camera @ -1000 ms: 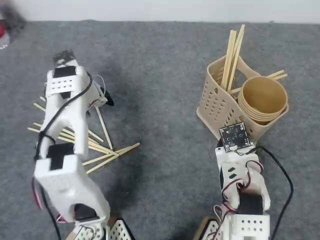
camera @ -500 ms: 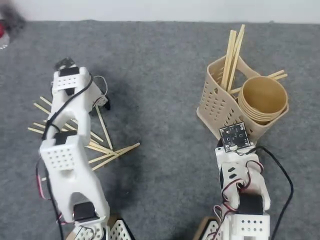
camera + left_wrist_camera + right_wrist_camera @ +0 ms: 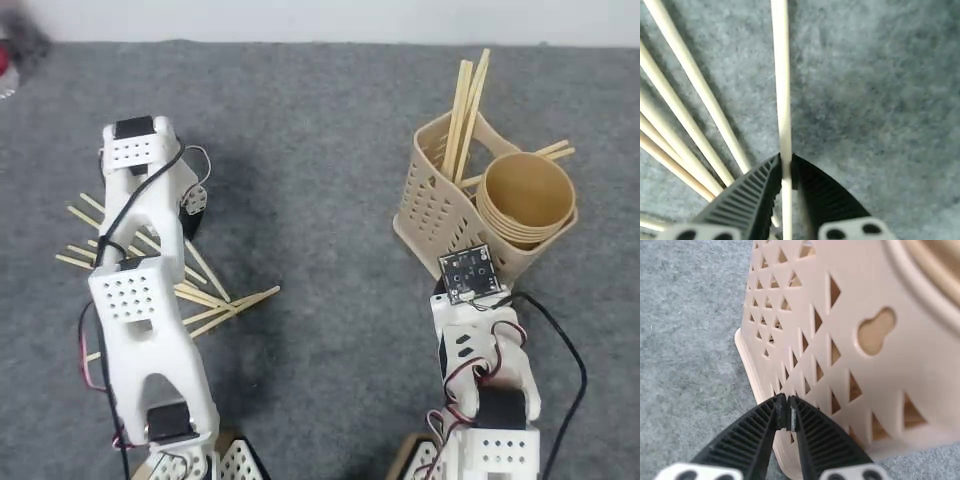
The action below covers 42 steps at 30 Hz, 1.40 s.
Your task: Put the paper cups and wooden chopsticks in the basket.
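Loose wooden chopsticks (image 3: 200, 298) lie fanned on the grey carpet at the left. My left arm (image 3: 140, 190) stands over them. Its gripper (image 3: 785, 162) is shut on one chopstick (image 3: 781, 75), low against the carpet, with other chopsticks (image 3: 685, 115) beside it. At the right, the beige basket (image 3: 435, 205) holds stacked paper cups (image 3: 527, 200) and several upright chopsticks (image 3: 465, 100). My right gripper (image 3: 785, 407) is shut with nothing in it, close to the lower edge of the basket's perforated wall (image 3: 840, 340). The right arm (image 3: 470, 275) stands just in front of the basket.
Grey carpet lies open between the chopstick pile and the basket. A white wall edge runs along the back. A small red and dark object (image 3: 8, 60) sits at the far left corner.
The left arm has swung and lined up over the chopstick pile, its gripper shifting slightly inward and lower. The right arm, basket and cups have kept still.
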Motion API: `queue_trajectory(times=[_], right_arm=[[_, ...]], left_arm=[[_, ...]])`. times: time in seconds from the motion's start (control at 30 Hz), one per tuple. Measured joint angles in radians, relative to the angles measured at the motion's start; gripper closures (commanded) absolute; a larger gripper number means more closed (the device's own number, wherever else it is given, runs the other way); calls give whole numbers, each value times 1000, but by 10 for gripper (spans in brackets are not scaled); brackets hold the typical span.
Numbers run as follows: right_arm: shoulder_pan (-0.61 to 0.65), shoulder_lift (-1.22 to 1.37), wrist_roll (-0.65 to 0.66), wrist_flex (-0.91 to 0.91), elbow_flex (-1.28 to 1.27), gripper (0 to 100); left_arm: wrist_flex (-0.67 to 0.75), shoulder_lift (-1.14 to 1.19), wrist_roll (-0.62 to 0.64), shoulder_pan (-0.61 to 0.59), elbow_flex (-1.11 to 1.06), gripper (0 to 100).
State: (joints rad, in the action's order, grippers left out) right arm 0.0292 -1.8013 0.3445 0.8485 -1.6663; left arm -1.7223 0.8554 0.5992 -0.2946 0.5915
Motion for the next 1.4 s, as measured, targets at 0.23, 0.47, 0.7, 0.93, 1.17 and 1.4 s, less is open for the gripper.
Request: queue_trajectory(times=[0.23,0.47,0.7,0.93,1.17,1.4], right_arm=[[0,0,0,0,0,991],[0,0,0,0,0,991],[0,0,0,0,0,991],[0,0,0,0,0,991],[0,0,0,0,0,991],[0,0,0,0,0,991]], left_arm=[[-2,-72,0,54,32,987],[-2,-497,0,318,32,987],[273,-858,0,594,38,987],[519,-895,-58,761,41,987],[848,-899,-348,933,-196,987],[1203,-898,-462,936,-540,978]])
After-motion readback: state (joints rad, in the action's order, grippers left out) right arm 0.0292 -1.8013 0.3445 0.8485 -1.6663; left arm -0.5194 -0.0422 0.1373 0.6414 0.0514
